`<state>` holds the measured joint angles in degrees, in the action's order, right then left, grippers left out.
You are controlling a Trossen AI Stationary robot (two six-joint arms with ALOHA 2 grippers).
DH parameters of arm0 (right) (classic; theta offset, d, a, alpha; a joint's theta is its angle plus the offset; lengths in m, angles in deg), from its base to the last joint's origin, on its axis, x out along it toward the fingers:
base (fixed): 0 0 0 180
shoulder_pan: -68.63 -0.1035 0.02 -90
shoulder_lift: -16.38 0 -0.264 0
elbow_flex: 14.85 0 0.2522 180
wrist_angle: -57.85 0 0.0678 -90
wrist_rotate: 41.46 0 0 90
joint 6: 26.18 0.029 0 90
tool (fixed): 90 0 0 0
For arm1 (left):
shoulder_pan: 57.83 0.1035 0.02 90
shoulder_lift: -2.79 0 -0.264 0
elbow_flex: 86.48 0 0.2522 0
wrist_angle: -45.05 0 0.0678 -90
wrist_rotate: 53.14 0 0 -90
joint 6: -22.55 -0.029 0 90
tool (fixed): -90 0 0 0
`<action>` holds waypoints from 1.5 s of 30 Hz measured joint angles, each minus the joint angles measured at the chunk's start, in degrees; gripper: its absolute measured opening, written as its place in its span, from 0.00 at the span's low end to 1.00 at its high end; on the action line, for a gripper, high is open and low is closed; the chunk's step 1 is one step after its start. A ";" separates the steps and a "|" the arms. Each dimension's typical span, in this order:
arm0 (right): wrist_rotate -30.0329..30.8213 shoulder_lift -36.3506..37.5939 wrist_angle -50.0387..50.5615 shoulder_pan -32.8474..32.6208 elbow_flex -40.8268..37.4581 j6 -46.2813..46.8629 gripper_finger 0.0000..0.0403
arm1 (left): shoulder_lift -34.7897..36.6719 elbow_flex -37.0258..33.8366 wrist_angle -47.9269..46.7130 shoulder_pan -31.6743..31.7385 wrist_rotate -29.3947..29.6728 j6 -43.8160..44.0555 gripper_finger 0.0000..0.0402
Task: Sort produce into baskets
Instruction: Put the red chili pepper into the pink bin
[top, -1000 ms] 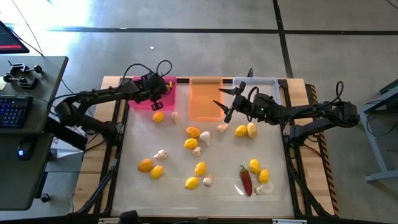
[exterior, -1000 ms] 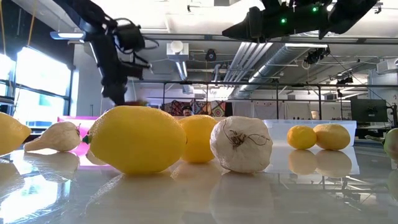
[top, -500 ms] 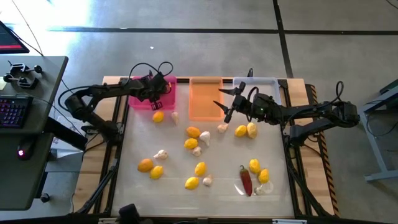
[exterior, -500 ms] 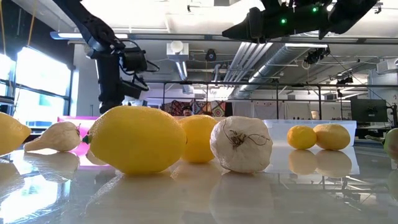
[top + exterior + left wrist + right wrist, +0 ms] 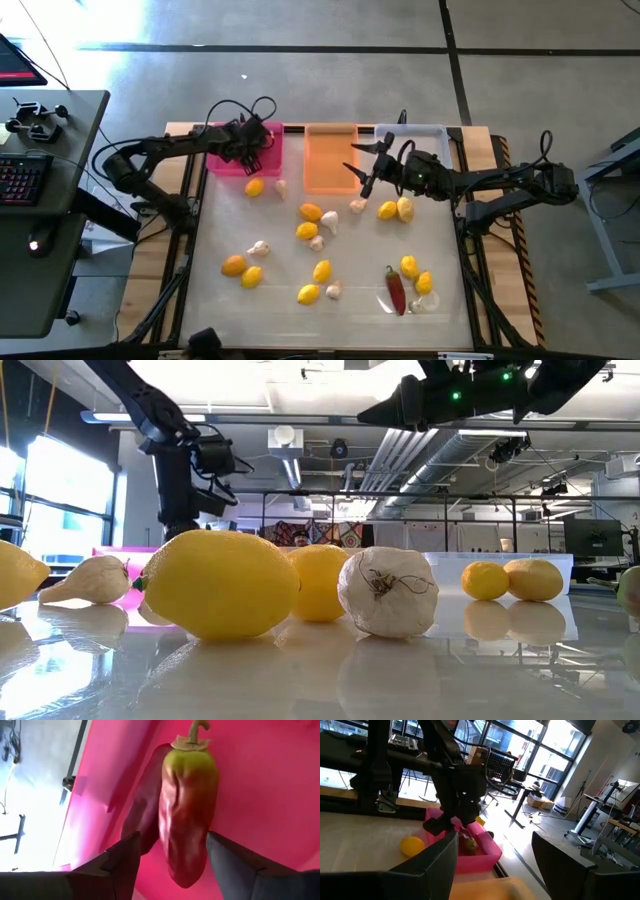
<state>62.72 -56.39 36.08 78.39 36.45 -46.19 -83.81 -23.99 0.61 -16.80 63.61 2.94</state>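
The pale tabletop [image 5: 440,240] carries three baskets in a row along its far edge: a magenta-pink basket [image 5: 222,163] on the left, a translucent orange basket [image 5: 328,160] in the middle and a clear whitish basket [image 5: 438,135] on the right. The left arm reaches in from the left side so that the left gripper [image 5: 252,148] hangs over the pink basket; in its wrist view its jaws stand apart on either side of a red-and-green chili pepper [image 5: 187,815], which lies on the pink floor between them, and I cannot tell whether the fingers [image 5: 122,862] touch it. The right arm stretches in from the right side, and the right gripper [image 5: 362,166] hovers with its jaws wide and nothing between them, near the edge between the orange and the clear basket. Loose produce is spread over the tabletop: yellow-orange lemons [image 5: 311,212], one of them just in front of the pink basket, and a pair near the right gripper; a long dark red chili [image 5: 396,291] toward the near right corner; and small whitish garlic bulbs [image 5: 259,247] scattered among the lemons. Beside the dark chili lies a whitish garlic bulb [image 5: 428,302].
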 joint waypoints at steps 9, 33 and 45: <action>0.18 0.00 0.60 0.48 0.00 0.74 0.61 | 3.40 -0.11 0.38 -4.48 0.73 3.69 0.47; 0.13 -0.02 3.60 3.02 0.00 4.72 0.61 | 10.14 -5.99 19.50 -6.98 -15.20 4.11 0.13; -0.03 -0.02 3.63 3.02 0.00 4.74 0.59 | 10.14 -11.86 37.13 -7.13 -22.18 4.68 0.05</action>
<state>62.69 -56.41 39.71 81.41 36.45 -41.45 -73.68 -35.85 37.74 -23.94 41.43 7.62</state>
